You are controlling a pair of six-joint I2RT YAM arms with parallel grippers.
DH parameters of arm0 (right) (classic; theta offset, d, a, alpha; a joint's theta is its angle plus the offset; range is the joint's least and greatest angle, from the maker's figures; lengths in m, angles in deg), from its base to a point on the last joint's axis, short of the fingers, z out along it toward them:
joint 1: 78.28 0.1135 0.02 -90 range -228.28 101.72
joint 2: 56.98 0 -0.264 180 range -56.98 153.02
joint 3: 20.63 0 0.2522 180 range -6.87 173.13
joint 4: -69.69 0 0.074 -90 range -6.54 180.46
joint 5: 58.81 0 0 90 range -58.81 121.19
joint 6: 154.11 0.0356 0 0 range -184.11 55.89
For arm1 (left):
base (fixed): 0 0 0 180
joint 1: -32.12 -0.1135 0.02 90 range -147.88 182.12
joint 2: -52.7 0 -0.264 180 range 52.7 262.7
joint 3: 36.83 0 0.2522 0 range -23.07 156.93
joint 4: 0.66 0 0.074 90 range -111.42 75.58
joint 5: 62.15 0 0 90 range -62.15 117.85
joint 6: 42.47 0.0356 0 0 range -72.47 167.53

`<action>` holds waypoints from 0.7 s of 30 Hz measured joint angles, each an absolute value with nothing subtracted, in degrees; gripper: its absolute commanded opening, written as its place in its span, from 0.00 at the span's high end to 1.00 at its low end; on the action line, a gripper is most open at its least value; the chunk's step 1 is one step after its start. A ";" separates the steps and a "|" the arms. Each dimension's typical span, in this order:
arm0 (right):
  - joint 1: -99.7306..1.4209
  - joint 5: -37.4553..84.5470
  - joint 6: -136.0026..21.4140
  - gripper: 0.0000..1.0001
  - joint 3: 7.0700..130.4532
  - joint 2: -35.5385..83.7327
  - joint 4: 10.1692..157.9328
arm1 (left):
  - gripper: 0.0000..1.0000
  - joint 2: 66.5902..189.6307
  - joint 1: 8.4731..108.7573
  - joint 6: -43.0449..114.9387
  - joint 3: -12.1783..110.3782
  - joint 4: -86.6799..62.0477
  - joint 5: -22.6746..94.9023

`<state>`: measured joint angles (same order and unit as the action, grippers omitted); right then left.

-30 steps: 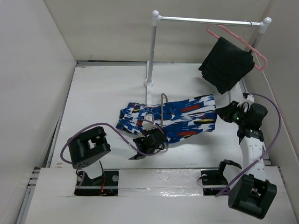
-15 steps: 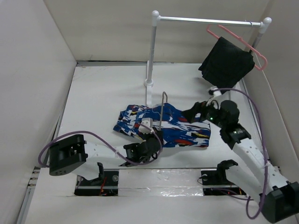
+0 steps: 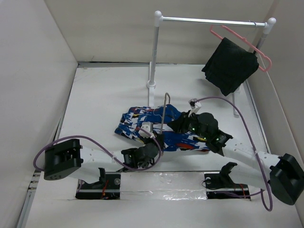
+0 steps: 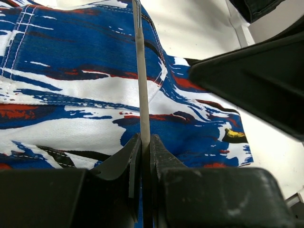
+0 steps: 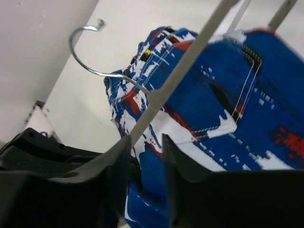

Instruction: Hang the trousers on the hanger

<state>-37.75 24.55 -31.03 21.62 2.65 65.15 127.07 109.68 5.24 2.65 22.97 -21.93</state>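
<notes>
At the back of the white table (image 3: pixel 104 95) a clothes rail (image 3: pixel 213 21) is standing, its metal bar running between two white posts. A pink plastic hanger (image 3: pixel 264 59) is hanging at the bar's right end, slanting down toward the right wall. A plain black cloth (image 3: pixel 230 66) is draping over it, one corner pointing downward. Pale walls (image 3: pixel 33 71) are closing in the table on the left, right and back.

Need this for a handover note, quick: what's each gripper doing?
Left gripper: shut on the hanger.
Right gripper: open, jaws apart at the hanger wire, not clamped.
</notes>
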 measured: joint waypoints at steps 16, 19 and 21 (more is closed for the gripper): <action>-35.80 21.54 -22.15 0.52 20.28 18.02 46.79 | 1.00 125.06 109.50 8.48 2.08 21.44 -23.28; -35.50 21.23 -20.69 0.52 20.26 20.34 44.01 | 1.00 125.06 109.30 9.40 1.90 20.82 -23.70; -35.39 21.03 -20.06 0.52 20.26 21.21 42.55 | 1.00 125.06 109.26 9.62 1.90 20.47 -23.92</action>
